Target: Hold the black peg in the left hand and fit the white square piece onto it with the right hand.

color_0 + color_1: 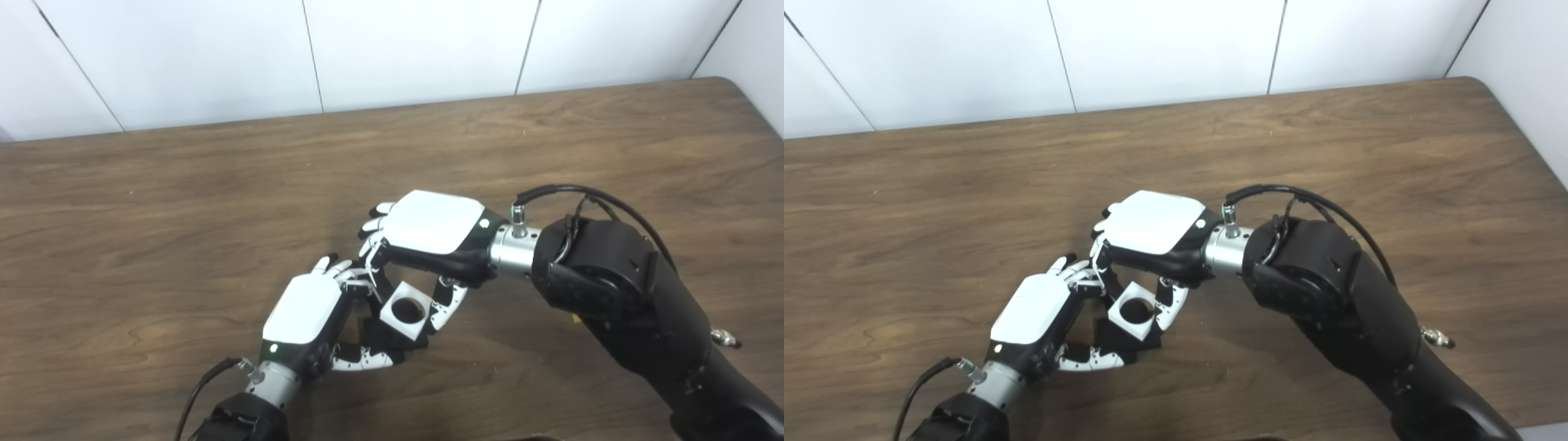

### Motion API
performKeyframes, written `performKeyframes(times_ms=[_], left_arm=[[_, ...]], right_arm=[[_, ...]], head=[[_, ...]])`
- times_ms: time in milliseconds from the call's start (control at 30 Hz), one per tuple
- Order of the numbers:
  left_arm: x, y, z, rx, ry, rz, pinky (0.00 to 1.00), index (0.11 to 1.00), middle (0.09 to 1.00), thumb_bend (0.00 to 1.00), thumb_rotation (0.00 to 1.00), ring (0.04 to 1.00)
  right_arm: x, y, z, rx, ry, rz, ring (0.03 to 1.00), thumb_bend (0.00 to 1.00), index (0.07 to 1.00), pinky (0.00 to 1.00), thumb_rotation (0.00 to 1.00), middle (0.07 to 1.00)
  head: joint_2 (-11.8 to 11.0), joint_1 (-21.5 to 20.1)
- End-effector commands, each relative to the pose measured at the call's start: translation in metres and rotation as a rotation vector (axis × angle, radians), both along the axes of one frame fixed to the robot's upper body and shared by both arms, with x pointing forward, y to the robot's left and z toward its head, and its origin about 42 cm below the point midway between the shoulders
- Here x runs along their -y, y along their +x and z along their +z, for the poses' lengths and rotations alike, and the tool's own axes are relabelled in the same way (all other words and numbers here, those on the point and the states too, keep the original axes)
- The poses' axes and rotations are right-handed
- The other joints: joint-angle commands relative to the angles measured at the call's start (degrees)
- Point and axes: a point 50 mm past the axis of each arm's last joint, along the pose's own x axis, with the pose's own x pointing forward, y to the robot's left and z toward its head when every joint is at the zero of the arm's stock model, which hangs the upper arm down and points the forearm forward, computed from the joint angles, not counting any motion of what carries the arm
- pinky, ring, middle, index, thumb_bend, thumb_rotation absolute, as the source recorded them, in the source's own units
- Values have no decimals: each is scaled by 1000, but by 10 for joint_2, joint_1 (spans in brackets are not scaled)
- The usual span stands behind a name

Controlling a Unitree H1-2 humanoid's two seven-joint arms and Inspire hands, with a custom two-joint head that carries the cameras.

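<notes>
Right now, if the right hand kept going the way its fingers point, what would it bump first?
Probably the left hand: the right hand, gripping the white square piece, points toward it, though depth is unclear.

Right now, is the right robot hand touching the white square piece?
Touching: in the left eye view the right robot hand pinches the white square piece between its fingers.

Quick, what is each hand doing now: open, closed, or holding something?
Left hand: closed on the black peg.
Right hand: closed on the white square piece, pinched between its fingers.

Matt wood-grain table (551, 141); smooth white square piece (402, 309).
</notes>
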Motion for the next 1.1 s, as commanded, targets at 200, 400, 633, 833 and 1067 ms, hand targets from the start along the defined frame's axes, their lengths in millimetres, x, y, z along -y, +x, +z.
performKeyframes(times_ms=[200, 400, 633, 833, 1067], left_arm=[[5, -7, -15, -96, 41, -46, 991, 489, 802, 514, 48, 895], [6, -7, -15, -94, 41, -47, 990, 488, 803, 515, 47, 896], [6, -7, -14, -96, 43, -46, 992, 489, 805, 515, 46, 897], [7, -7, -14, -93, 42, -48, 990, 489, 805, 514, 47, 896], [7, -8, -13, -91, 37, -49, 990, 488, 804, 514, 47, 895]], right_arm=[[-3, 4, 15, 76, 23, 8, 896, 524, 485, 955, 133, 784], [-2, 6, 12, 72, 25, 1, 892, 524, 485, 952, 133, 783], [0, 8, 4, 57, 13, -6, 890, 523, 485, 956, 133, 787], [-2, 8, 1, 56, 17, -6, 888, 523, 485, 955, 133, 789], [-5, 7, 0, 53, 15, -4, 894, 524, 485, 954, 133, 795]], head=[[0, 0], [1, 1], [2, 4], [3, 5], [4, 6]])
